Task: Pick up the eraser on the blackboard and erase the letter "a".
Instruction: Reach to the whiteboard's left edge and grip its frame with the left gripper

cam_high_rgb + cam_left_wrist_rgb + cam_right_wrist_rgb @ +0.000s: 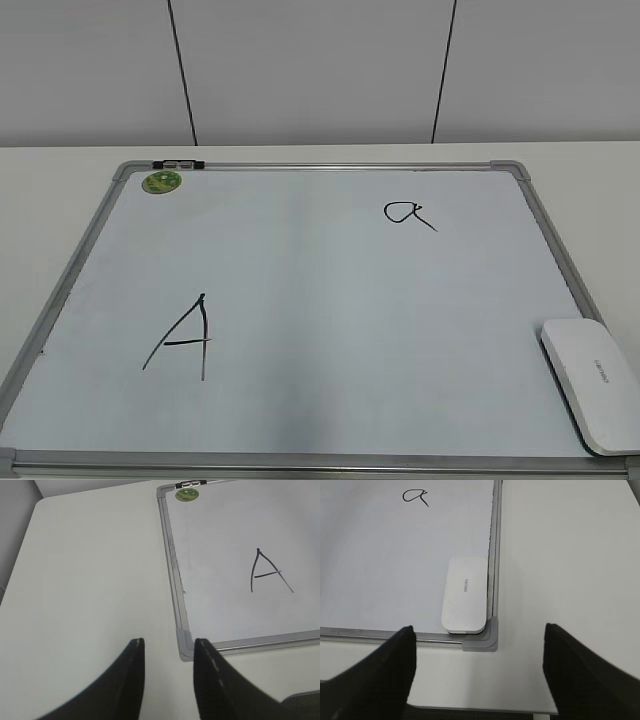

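Eraser [590,383]: lies flat in the blackboard's [300,300] corner at 4 o'clock, against the frame.
Letter "a" [408,214]: at 1 o'clock, well apart from the eraser.
Capital "A" [185,340]: at 8 o'clock.
Left gripper [167,672]: jaws narrowly parted, empty.
Right gripper [477,667]: spread wide, empty.

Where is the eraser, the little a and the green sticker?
eraser [465,595], right wrist view, middle of its white top.
little a [402,212], exterior view, on its loop.
green sticker [161,181], exterior view, its centre.
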{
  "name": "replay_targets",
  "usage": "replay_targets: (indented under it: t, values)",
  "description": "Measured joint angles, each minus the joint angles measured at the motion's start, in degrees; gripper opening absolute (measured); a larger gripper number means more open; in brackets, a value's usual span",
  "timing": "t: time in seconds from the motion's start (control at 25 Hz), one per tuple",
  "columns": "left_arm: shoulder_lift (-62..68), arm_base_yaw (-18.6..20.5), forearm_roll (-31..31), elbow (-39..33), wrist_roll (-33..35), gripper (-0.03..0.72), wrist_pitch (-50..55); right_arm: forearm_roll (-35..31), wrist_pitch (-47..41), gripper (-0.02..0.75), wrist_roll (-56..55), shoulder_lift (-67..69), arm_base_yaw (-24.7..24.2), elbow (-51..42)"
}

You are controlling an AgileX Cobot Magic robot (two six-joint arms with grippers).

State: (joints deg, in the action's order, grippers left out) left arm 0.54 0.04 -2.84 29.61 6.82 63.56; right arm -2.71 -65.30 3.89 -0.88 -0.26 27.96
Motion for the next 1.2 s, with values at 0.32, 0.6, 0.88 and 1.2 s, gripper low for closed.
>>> replay_targets:
  t: [0.32,0.6,0.88,1.2]
  values:
    - [0.0,0.0,0.0,0.0,0.0,0.242,0.0,0.0,0.0,0.586,0.0,0.0,0.0,0.0]
    - [0.0,0.0,0.0,0.0,0.0,0.242,0.0,0.0,0.0,0.586,0.0,0.0,0.0,0.0]
    - [0.0,0.0,0.0,0.0,0.0,0.242,0.0,0.0,0.0,0.587,0.0,0.0,0.0,0.0]
    - [0.0,0.0,0.0,0.0,0.0,0.242,0.0,0.0,0.0,0.586,0.0,0.0,0.0,0.0]
